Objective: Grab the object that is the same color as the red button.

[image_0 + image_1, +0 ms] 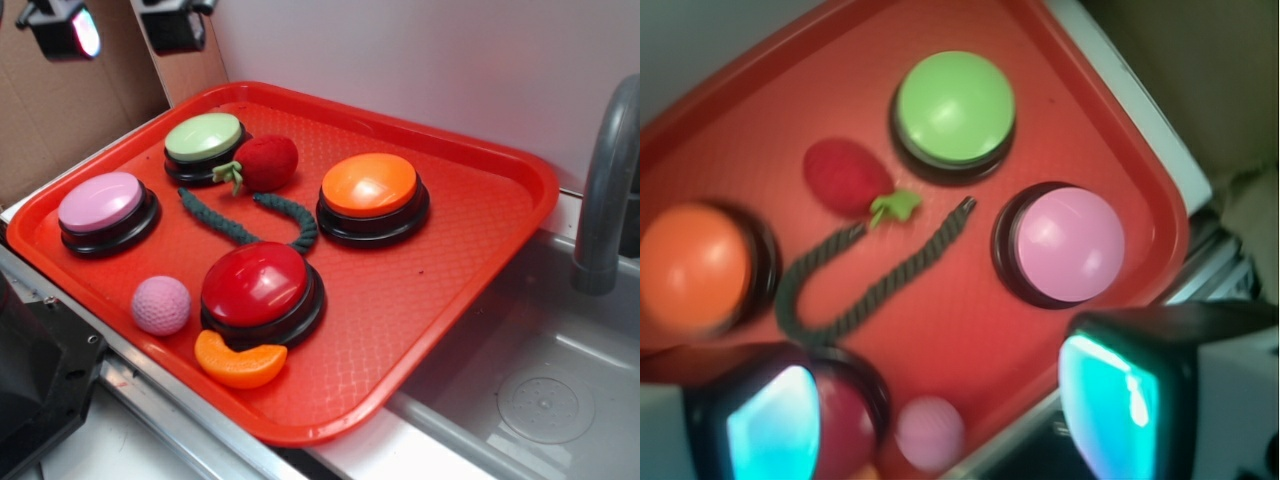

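The plush strawberry (267, 163) is lying on its side on the red tray (470, 250), just beside the green button (204, 138), beyond the red button (258, 285). Its long axis is running roughly toward the pink button, leafy stem pointing at it. The gripper (940, 410) is hovering above the tray, fingers (1110, 400) spreading wide, gripping nothing.

A white wall (420, 70), brown cardboard (80, 110), and seemingly a grey sink (540, 390).
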`<state>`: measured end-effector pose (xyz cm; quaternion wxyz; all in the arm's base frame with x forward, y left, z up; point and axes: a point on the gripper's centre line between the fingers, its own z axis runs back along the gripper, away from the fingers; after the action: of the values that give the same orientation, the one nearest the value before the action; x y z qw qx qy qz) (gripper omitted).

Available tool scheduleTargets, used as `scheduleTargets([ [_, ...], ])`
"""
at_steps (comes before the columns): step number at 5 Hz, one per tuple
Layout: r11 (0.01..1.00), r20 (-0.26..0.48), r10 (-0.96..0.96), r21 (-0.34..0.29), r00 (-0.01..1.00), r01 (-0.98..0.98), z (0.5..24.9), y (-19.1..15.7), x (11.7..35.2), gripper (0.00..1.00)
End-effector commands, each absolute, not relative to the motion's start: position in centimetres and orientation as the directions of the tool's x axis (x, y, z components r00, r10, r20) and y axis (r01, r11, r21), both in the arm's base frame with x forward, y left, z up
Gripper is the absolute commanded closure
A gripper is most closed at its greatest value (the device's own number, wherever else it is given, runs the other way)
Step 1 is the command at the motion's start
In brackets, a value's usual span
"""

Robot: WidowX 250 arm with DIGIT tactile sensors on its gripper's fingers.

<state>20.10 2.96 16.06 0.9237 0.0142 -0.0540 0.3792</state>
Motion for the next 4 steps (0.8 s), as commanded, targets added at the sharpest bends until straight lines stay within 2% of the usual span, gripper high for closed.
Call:
scheduleTargets([
  [1,0.544,0.203,0.83,-0.094,0.519,-0.834,12.7,5.1,23.2,0.0],
  [2,0.532,0.192,0.84,-0.097,0.508,-0.841,10.3,5.0,25.1,0.0],
  [3,0.508,0.166,0.858,-0.128,0.487,-0.852,8.1,4.7,26.5,0.0],
  [4,0.513,0.169,0.854,-0.114,0.492,-0.851,6.9,4.7,27.0,0.0],
])
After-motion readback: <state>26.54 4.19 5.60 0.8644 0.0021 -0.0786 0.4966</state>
